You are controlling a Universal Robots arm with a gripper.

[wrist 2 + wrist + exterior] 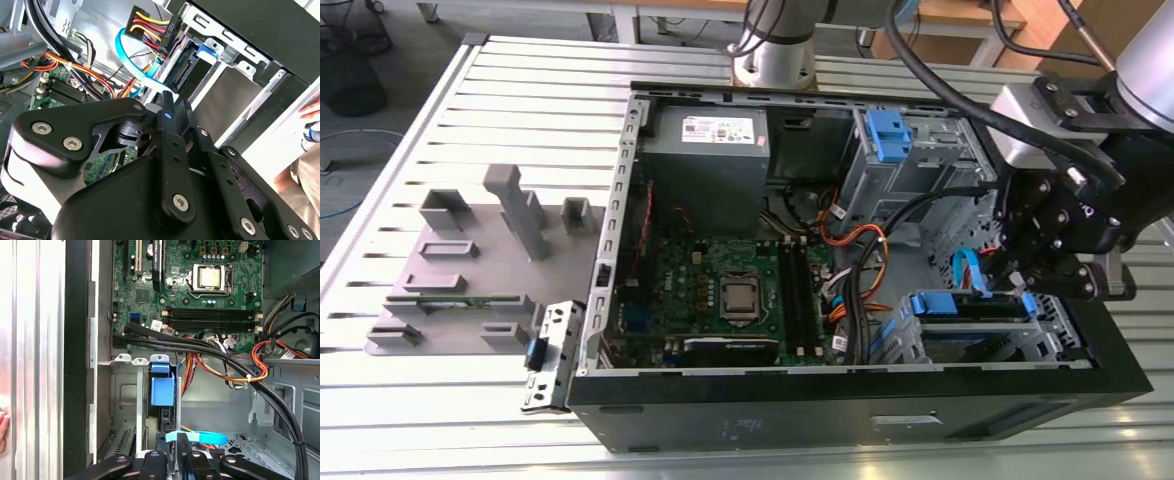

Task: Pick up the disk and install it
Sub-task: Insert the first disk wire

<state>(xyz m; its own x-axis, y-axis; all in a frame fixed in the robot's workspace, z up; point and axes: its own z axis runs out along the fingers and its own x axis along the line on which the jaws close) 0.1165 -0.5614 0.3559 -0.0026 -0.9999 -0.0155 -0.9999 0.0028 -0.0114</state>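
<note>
Gripper (1021, 285): black, linkage-type, poised over the drive cage (1047, 325) at the front corner of the open computer case (854, 400). Fingers appear drawn close together about a blue tab; whether they actually clamp it cannot be told.

Disk (970, 306): seated edge-up in the drive cage, directly beneath the gripper, blue side rail uppermost. In the first wrist view its blue rail and tab (162, 385) stand upright in the cage slot; in the second wrist view the connector end (182, 70) faces the case interior, close beside a power plug (150, 25) with coloured leads.

Handling, by judgement: rigid metal body, moderately heavy for its size, smooth faces likely slippery; sensitive to knocks. Best taken by the plastic rails or tab, not the flat faces or connector edge.

Blue data cable (131, 57): loops beside the disk, near the gripper.

Motherboard (720, 290): case floor, inboard of the drive cage, processor socket exposed.

Power supply (707, 145): far corner of the case from the drive cage.

Bench (480, 120): slatted metal, carries the case and a grey fixture (467, 260) well apart from the drive cage.
</note>
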